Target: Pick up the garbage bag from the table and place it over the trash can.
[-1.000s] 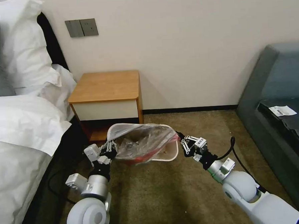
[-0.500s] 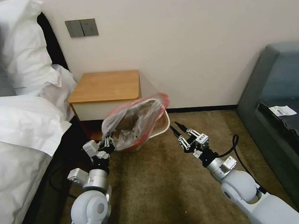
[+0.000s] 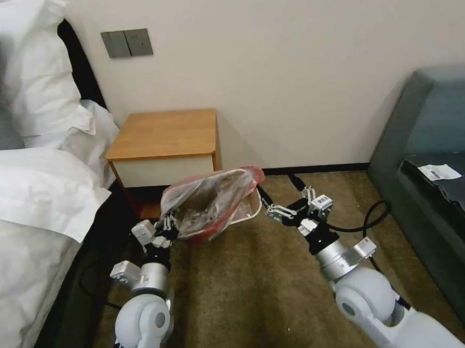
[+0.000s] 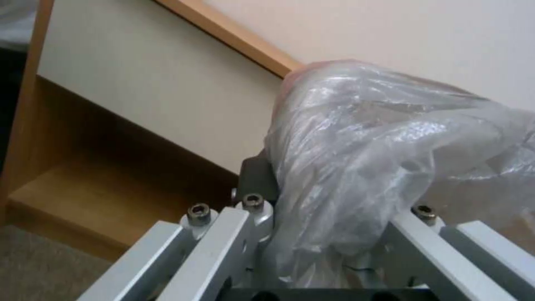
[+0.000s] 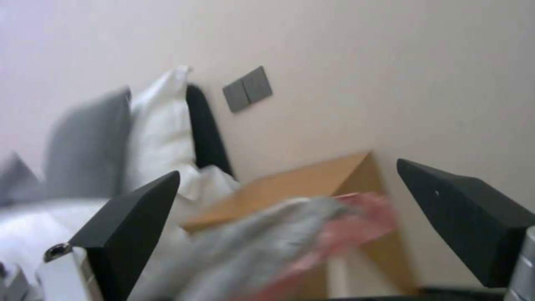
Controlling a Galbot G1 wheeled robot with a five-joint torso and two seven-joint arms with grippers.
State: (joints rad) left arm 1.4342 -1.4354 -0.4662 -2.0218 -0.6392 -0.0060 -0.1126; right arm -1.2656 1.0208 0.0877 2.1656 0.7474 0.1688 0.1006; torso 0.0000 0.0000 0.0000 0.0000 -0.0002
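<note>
The garbage bag (image 3: 208,198), crinkly grey plastic with a red rim, bulges up over the trash can (image 3: 251,208), of which a strip of white rim shows below the bag's right side. My left gripper (image 3: 167,226) is shut on the bag's left edge, and up close the bag (image 4: 362,146) is bunched between its fingers (image 4: 223,234). My right gripper (image 3: 278,186) stands open just right of the bag, touching nothing. From its wrist, the blurred bag (image 5: 290,238) lies beyond its black fingertips (image 5: 133,225). The table (image 3: 165,133) stands behind, its top bare.
The bed with white bedding (image 3: 31,205) fills the left. A dark grey sofa (image 3: 434,148) stands on the right. A black cable (image 3: 370,218) loops in the air by my right arm. The wall is close behind the table and the bin.
One second ago my right gripper was at the bag's right rim; it has let go, opened and moved up. My left gripper moved down slightly, still holding the bag.
</note>
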